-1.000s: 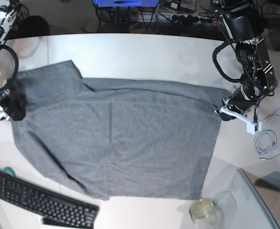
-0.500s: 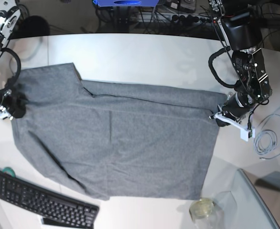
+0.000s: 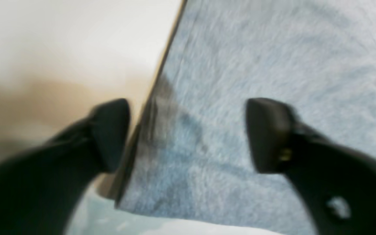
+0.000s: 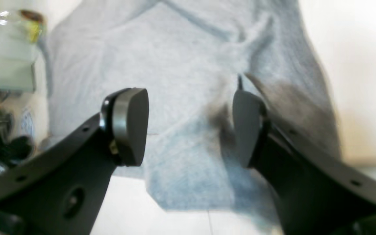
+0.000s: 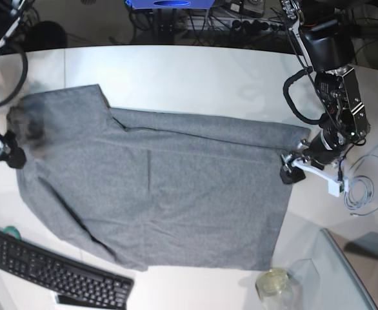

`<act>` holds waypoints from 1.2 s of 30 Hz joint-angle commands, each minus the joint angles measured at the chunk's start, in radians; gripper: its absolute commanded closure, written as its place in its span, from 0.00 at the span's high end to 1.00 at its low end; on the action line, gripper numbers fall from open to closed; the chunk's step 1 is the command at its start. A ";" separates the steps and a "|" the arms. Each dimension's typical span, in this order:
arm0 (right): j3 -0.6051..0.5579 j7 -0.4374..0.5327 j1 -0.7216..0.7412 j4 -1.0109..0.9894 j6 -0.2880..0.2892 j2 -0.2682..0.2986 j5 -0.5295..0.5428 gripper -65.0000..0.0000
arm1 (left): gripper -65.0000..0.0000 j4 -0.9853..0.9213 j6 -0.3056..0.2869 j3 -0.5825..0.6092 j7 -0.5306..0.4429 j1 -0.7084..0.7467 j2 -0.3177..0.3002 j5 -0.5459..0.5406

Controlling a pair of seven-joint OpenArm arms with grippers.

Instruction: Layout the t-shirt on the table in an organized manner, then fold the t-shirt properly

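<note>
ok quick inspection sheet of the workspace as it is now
surface: smooth white table, mostly covered.
job's things: heather-grey cotton t-shirt spread flat, folds near its far edge.
clutter: black keyboard; clear lidded jar; glass panel.
grippers: left hand open above shirt edge; right hand open above shirt.
cables: coiled grey cable beside left arm.
surroundings: power strip and wires behind table.
</note>
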 commanded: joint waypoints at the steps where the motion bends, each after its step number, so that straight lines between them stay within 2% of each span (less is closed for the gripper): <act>1: 0.027 0.007 -0.030 0.085 0.011 0.002 0.024 0.57 | 0.92 0.064 -0.006 -0.039 -0.028 -0.017 -0.013 -0.010; 4: 0.047 0.006 -0.150 0.198 0.002 -0.049 0.024 0.58 | 0.98 0.192 -0.008 -0.159 -0.028 0.048 -0.011 -0.011; 7: 0.052 0.029 -0.225 0.192 -0.084 -0.084 0.018 0.58 | 0.97 0.304 -0.008 -0.226 -0.028 0.155 -0.011 -0.011; 8: 0.046 0.049 -0.239 0.181 -0.090 -0.090 0.003 0.58 | 0.97 0.324 -0.016 -0.235 -0.028 0.189 -0.013 -0.011; 10: 0.043 0.099 -0.250 0.152 -0.085 -0.104 -0.041 0.62 | 0.97 0.345 -0.085 -0.261 -0.029 0.263 -0.014 -0.011; 12: 0.041 0.139 -0.247 0.112 -0.085 -0.118 -0.100 0.69 | 0.97 0.342 -0.192 -0.311 -0.029 0.323 -0.013 -0.011; 14: 0.041 0.159 -0.228 0.071 -0.073 -0.121 -0.155 0.70 | 0.97 0.336 -0.283 -0.370 -0.048 0.366 -0.008 -0.010; 17: 0.041 0.165 -0.205 0.012 -0.025 -0.118 -0.198 0.70 | 0.97 0.307 -0.346 -0.432 -0.127 0.424 0.004 -0.005; 20: 0.041 0.165 -0.190 -0.012 0.001 -0.117 -0.200 0.70 | 0.97 0.261 -0.358 -0.447 -0.184 0.459 0.003 -0.004; 24: 0.041 0.167 -0.179 -0.032 0.001 -0.117 -0.200 0.69 | 0.97 0.229 -0.359 -0.447 -0.189 0.479 0.001 -0.007; 30: 0.041 0.168 -0.164 -0.052 0.005 -0.113 -0.201 0.43 | 0.97 0.224 -0.359 -0.447 -0.189 0.484 0.007 -0.008; 36: 0.040 0.168 -0.150 -0.055 0.005 -0.113 -0.201 0.47 | 0.97 0.222 -0.359 -0.449 -0.189 0.484 0.007 -0.005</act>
